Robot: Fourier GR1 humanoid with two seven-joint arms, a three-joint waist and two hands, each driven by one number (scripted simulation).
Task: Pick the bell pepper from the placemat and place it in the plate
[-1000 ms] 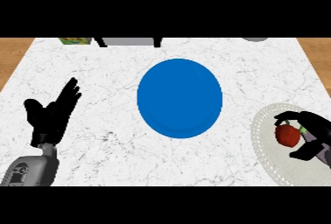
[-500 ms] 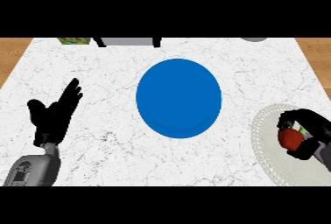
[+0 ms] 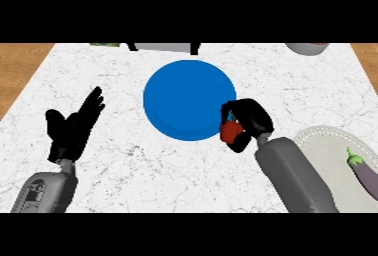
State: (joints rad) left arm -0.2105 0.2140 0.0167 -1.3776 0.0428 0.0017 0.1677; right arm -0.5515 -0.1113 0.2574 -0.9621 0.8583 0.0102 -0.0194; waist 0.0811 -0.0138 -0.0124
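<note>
Grey forearms are seen entering from the near edge of the marbled white worktop (image 3: 133, 165). At the near right, a pale placemat (image 3: 325, 145) with a beaded rim is laid on the worktop, and a purple eggplant (image 3: 363, 170) is left lying on it, its long axis running roughly from near to far.

At the left, the left hand (image 3: 70, 130) is held upright with its fingers straight and spread, resting apart from everything and holding nothing.

Further in, the right hand (image 3: 247, 122) is curled round the red bell pepper (image 3: 232, 133), which is carried clear of the placemat and is partly hidden by the fingers. The pepper is held just at the right rim of the blue plate (image 3: 188, 100), which lies to the hand's left and slightly beyond it. Whether the pepper is already over the plate or just outside its edge cannot be told for certain.

The coming move is judged to be a short shift leftward over the plate's middle before release; the right hand is by far the nearer one.

Beyond the plate, only cropped objects are seen along the far edge.
</note>
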